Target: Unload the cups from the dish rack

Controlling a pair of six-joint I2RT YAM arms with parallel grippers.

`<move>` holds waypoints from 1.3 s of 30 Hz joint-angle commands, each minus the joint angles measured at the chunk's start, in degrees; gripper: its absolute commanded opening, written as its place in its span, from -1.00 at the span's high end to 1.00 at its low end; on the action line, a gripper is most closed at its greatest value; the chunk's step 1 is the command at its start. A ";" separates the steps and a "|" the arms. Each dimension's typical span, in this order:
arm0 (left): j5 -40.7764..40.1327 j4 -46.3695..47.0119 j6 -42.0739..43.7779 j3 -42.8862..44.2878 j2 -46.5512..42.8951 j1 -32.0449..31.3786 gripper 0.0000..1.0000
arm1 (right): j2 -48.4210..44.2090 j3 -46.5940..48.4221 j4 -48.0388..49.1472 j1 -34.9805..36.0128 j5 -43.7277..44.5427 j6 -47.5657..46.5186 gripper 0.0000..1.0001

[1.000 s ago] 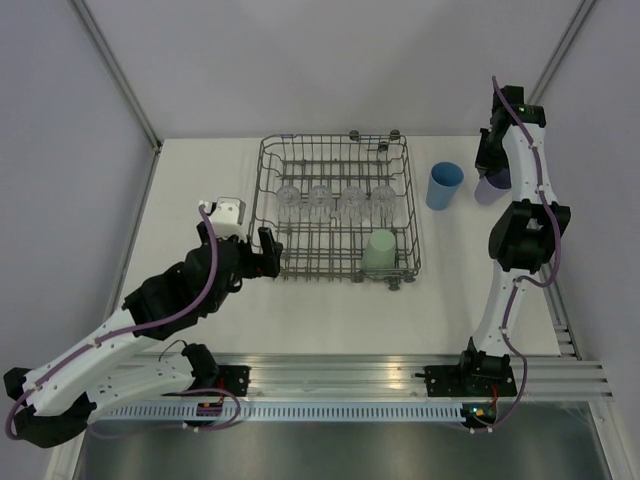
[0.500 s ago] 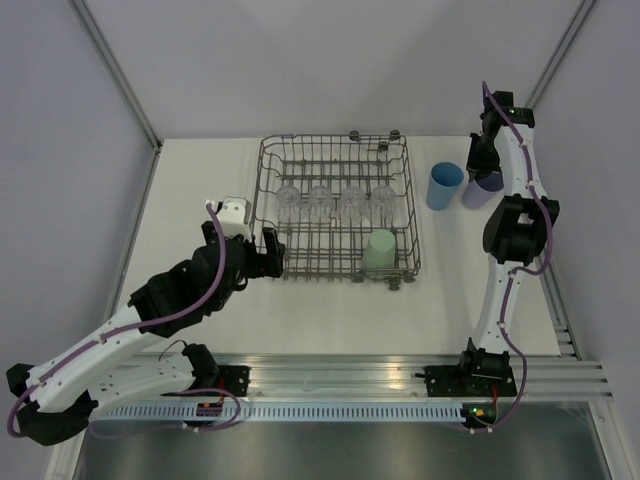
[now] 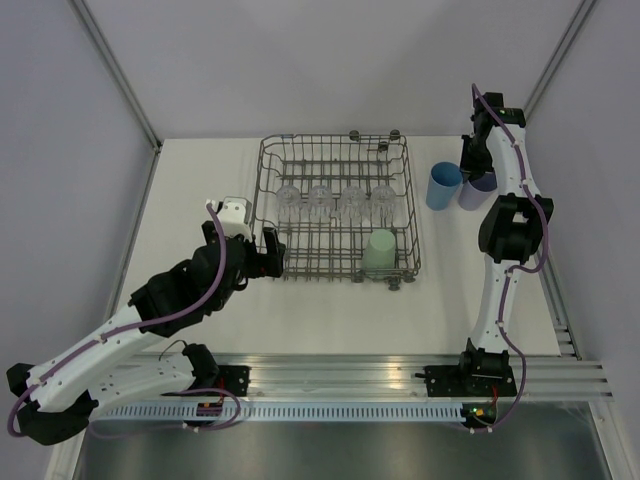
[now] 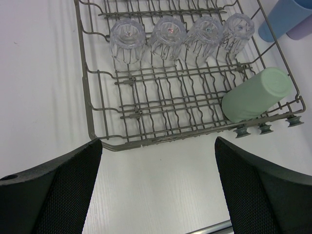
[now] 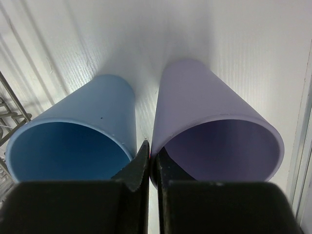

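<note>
From overhead my right arm covers only the top of the lavender cup (image 3: pixel 481 185), so I see most of it right of the dish rack (image 3: pixel 257 205), just beyond the blue cup (image 3: pixel 443 186). The left wrist camera cuts both of those cups off at its top corner. From the right wrist I cannot tell whether the lavender cup (image 5: pixel 214 131) rests on the table (image 3: pixel 200 180) or hangs just above it; its base is out of sight. The right arm stands tall and reaches to the far right of the rack. The right gripper (image 5: pixel 150 156) points down, its jaws pinched narrow on the lavender rim, one finger inside and one outside against the blue cup (image 5: pixel 73 141). The left arm lies low and bent. The left gripper (image 4: pixel 156 146) hovers at the rack's near-left corner with its jaws spread wide and nothing in them. Inside the rack (image 4: pixel 87 112), four clear cups (image 4: pixel 167 38) sit in a row across the middle. The green cup (image 4: pixel 256 95) stands upside down in the near-right corner.
</note>
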 commanded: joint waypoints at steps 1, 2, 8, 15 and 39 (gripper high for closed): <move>0.79 0.49 2.16 0.38 -0.07 -0.06 -0.99 | -0.94 2.05 -0.72 -0.04 1.10 -0.28 0.88; 0.79 0.49 2.16 0.38 0.01 -0.06 -0.99 | -0.94 1.96 -0.72 -0.04 1.54 -0.28 0.88; 1.05 0.49 2.33 0.20 -0.16 -0.06 -0.99 | -1.38 2.14 -0.80 -0.13 2.25 -0.37 0.78; 1.14 0.49 2.42 0.29 -0.25 -0.06 -0.99 | -2.09 2.23 -0.54 -0.22 1.46 -0.72 0.62; 1.67 0.49 2.86 0.20 -0.34 -0.06 -0.99 | -9.38 1.00 0.25 -1.71 -1.61 -1.16 0.46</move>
